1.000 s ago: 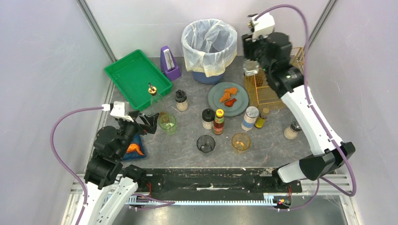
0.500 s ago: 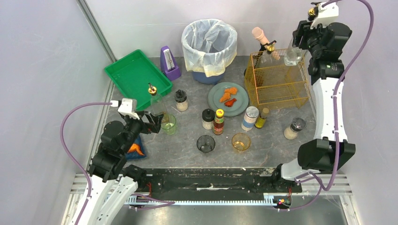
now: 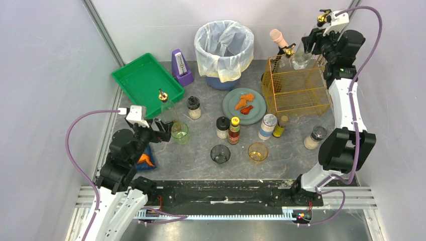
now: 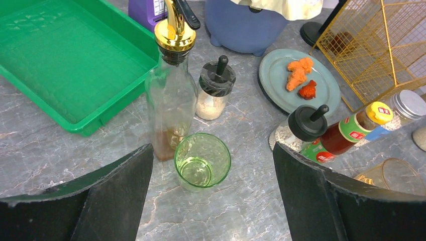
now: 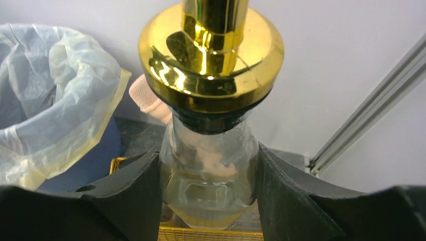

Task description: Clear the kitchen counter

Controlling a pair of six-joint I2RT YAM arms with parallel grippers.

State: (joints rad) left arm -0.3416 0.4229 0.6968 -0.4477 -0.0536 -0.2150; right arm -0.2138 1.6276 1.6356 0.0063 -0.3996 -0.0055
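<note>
Kitchen counter (image 3: 294, 153), dark-grey marbled stone, lies under the left gripper (image 4: 211, 150), jaws spread, at eight o'clock; the right gripper (image 5: 207, 175) at one o'clock pinches a clear gold-capped glass bottle (image 5: 208, 193).

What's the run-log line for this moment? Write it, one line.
left jaws: open, facing green glass | right jaws: shut on gold-capped glass bottle, above wire basket | kitchen counter: not cleared

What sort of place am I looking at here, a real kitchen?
Probably a mock kitchen in a robot lab: a marbled kitchen counter with a sauce bottle and a plate of food, but bare walls, with the robot's left arm and right arm bolted at its edge.
</note>
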